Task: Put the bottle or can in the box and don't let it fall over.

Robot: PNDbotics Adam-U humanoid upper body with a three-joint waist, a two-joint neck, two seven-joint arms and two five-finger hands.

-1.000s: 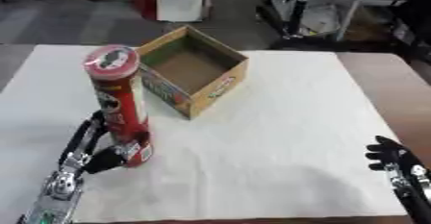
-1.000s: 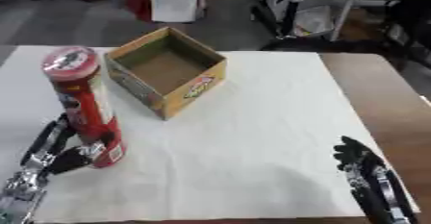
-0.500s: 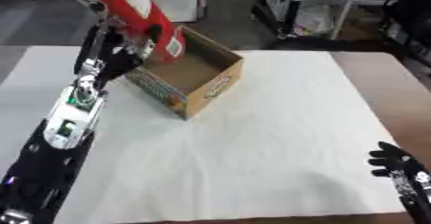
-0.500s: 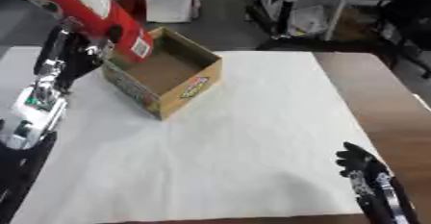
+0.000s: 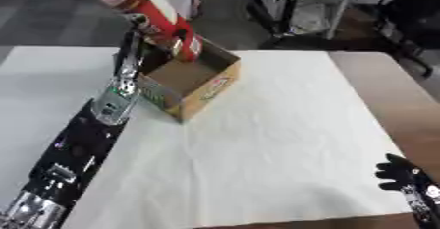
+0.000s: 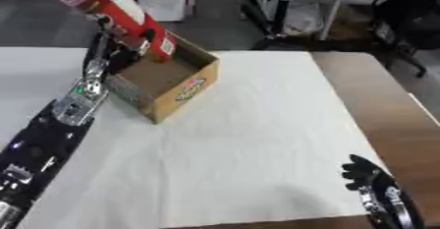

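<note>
The left hand (image 5: 146, 31) is curled round the can (image 5: 142, 7), holding it tilted above the box (image 5: 193, 83) for lowering. The right hand (image 6: 365, 176) idles, fingers relaxed, at the counter's (image 5: 284, 149) near right corner.

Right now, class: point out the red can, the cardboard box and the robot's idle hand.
red can (image 5: 153, 11), left eye view, its side.
cardboard box (image 5: 215, 86), left eye view, printed outer wall.
right hand (image 6: 365, 174), right eye view, its fingers.
</note>
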